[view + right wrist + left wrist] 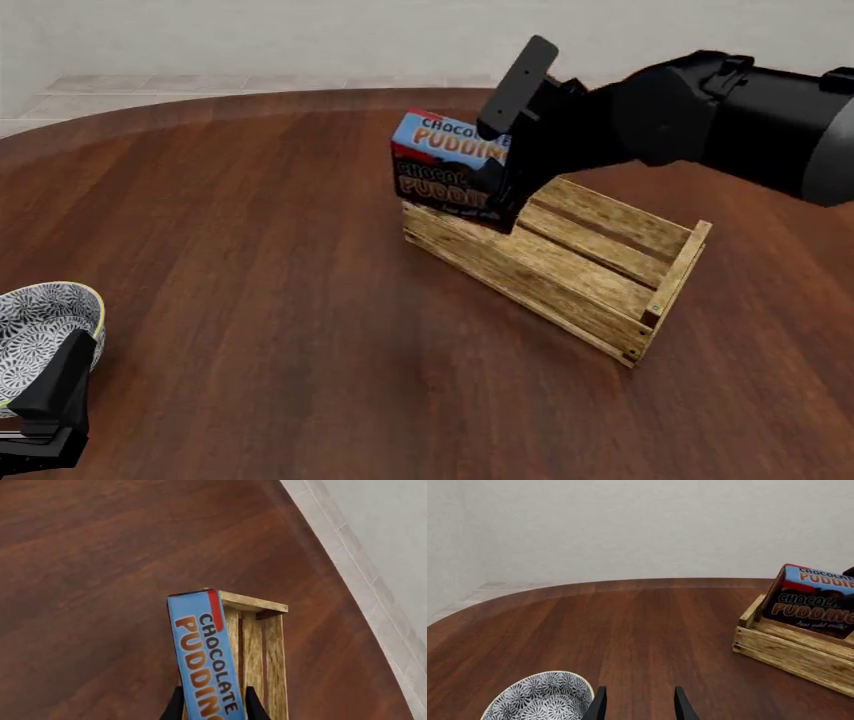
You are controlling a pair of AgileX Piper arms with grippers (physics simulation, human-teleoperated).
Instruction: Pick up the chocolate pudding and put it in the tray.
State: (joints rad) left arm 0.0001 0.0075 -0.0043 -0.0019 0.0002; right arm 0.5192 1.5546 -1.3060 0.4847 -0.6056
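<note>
Right end effector [211,706] clamped on the chocolate pudding [447,165], fingers [175,705] pressed against both broad sides, carton held at the far-left end of the tray [587,275], lower edge just above or inside the end wall. Left end effector [639,707] parted and holding nothing, low near the patterned bowl [540,697] on the wooden surface [267,250], well apart from the tray.

Bright, even, soft light, faint shadows, sharp simulator renders, no glare, no blur
</note>
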